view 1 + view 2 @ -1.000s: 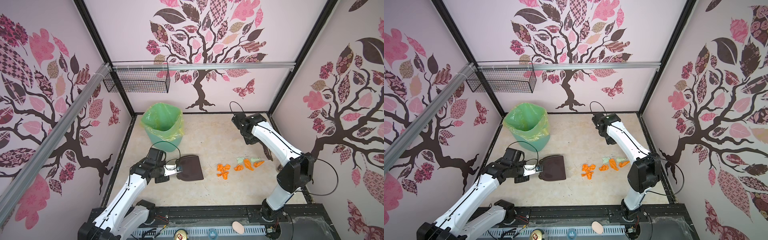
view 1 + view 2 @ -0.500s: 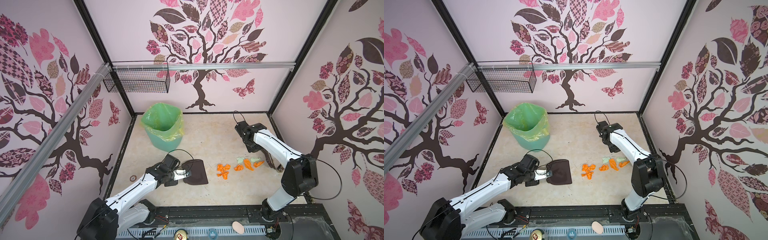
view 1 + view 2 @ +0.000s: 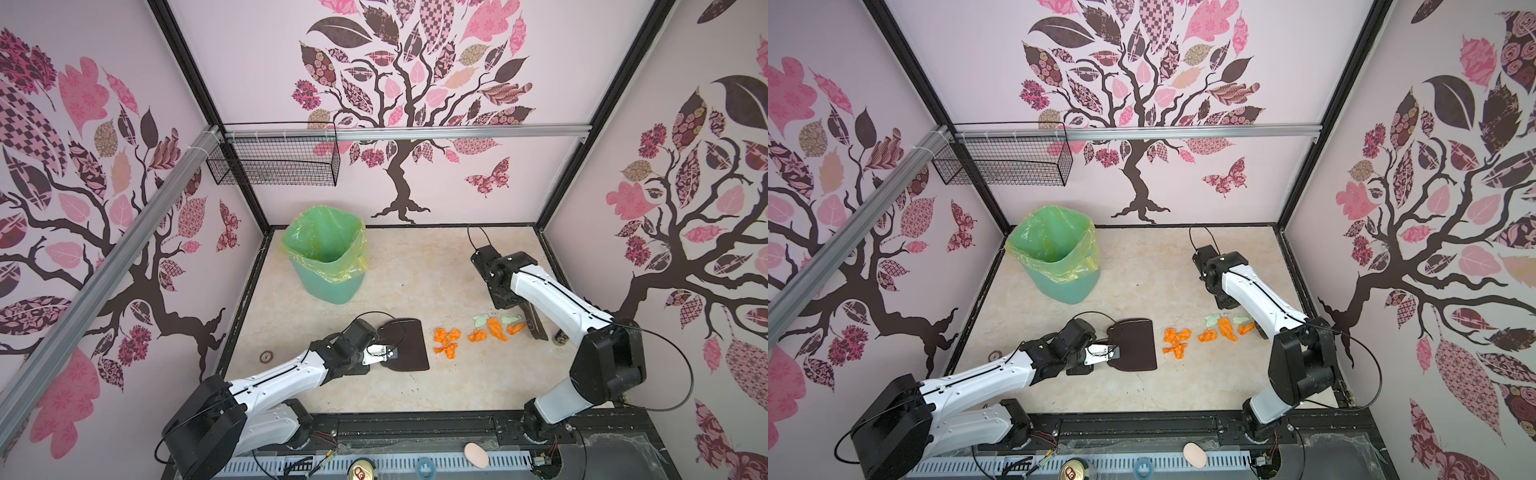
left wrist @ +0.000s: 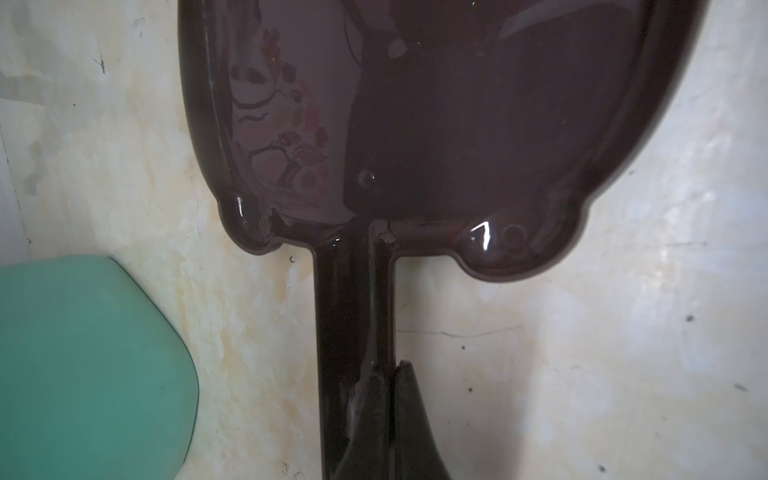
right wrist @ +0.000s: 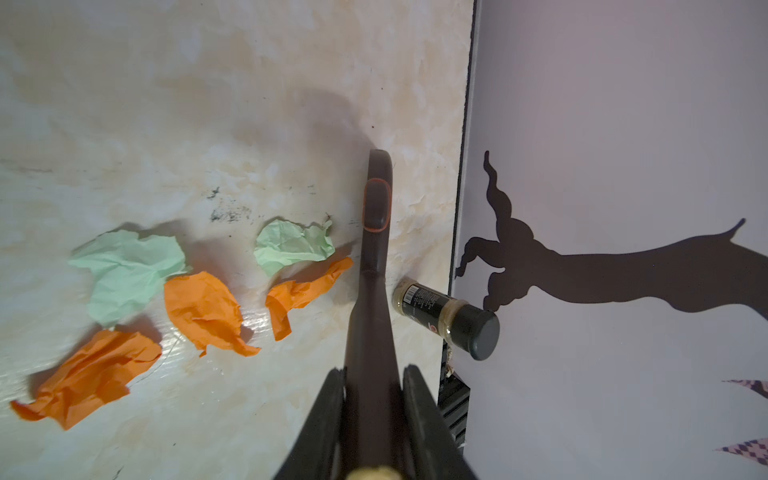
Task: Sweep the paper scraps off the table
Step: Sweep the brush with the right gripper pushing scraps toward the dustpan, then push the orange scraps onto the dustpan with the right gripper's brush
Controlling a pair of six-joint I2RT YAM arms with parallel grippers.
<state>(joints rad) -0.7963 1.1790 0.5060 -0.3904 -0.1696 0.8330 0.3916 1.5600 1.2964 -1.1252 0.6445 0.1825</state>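
**A:** Where are the paper scraps (image 3: pixel 446 340)?

**B:** On the bench (image 3: pixel 415 270), in a loose row right of its middle in both top views. There is an orange bunch, and at its 3 o'clock more orange wads with two pale green ones (image 5: pixel 291 245) among them.

**A:** And the left tool (image 4: pixel 392 386)?

**B:** Clenched on the handle of a dark brown dustpan (image 3: pixel 405 345). The pan sits at 9 o'clock of the scraps, near the orange bunch but apart from it, with its straight open edge facing them.

**A:** The right tool (image 5: pixel 372 395)?

**B:** Its jaws are clamped on the handle of a dark brush (image 5: pixel 372 266). The brush stands at 3 o'clock of the row, just beside the last orange wad. I cannot tell whether they touch.

**A:** Anything else on the bench?

**B:** A green bin (image 3: pixel 332 286) with a yellow-green liner stands at 11 o'clock of the dustpan, well apart from the scraps. A small spice jar (image 5: pixel 440 309) stands upright at 3 o'clock of the brush, by the right wall. A small round brown disc (image 3: pixel 266 356) lies at 9 o'clock of the left arm, near the bench's edge.
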